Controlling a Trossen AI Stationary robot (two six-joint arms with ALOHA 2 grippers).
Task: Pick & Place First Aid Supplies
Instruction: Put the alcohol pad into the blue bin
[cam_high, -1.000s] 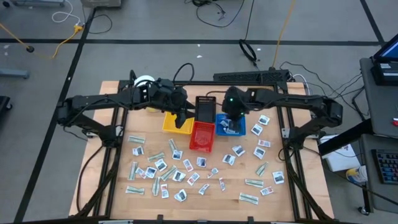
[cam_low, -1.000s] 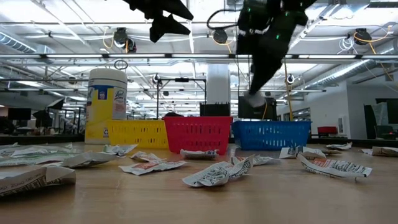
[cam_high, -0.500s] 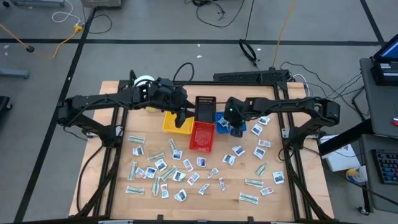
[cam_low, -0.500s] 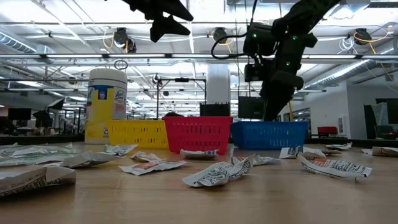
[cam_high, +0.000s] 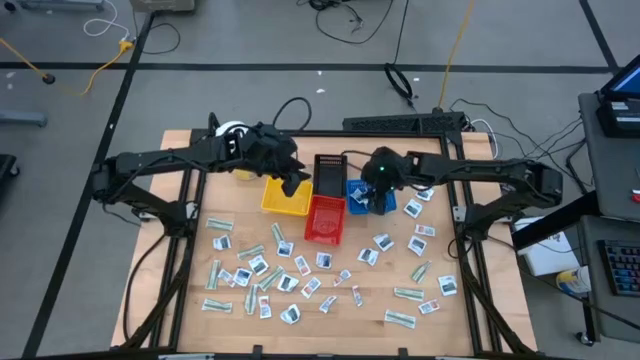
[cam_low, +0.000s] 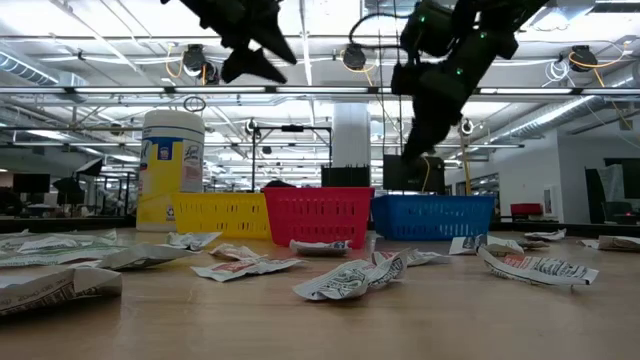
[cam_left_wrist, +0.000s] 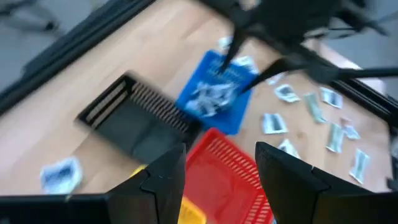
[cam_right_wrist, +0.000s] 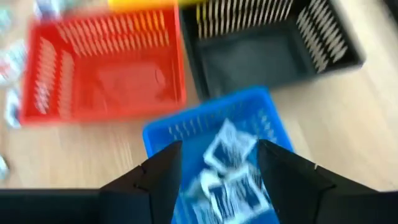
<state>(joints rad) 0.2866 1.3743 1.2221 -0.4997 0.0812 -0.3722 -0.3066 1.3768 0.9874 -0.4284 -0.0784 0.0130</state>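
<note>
Sorting first aid packets (cam_high: 285, 283) into trays; loose ones scattered across the table (cam_high: 190, 140) toward its near edge, a small pile already in the blue tray (cam_right_wrist: 214, 162) near the far edge. Right tool (cam_high: 377, 196) above blue tray, fingers wide, nothing held: likely just past a drop. Left tool (cam_high: 291, 183) over yellow tray (cam_high: 284, 198), fingers wide, empty. Next: picking another flat packet, thin crinkly wrapper, needing a low pinch. Trays: slotted rigid plastic, rectangular; red tray (cam_high: 324, 219), black tray (cam_high: 329, 173).

yellow tray (cam_high: 285, 199), red tray (cam_high: 325, 218), white jar (cam_low: 172, 166)
</note>
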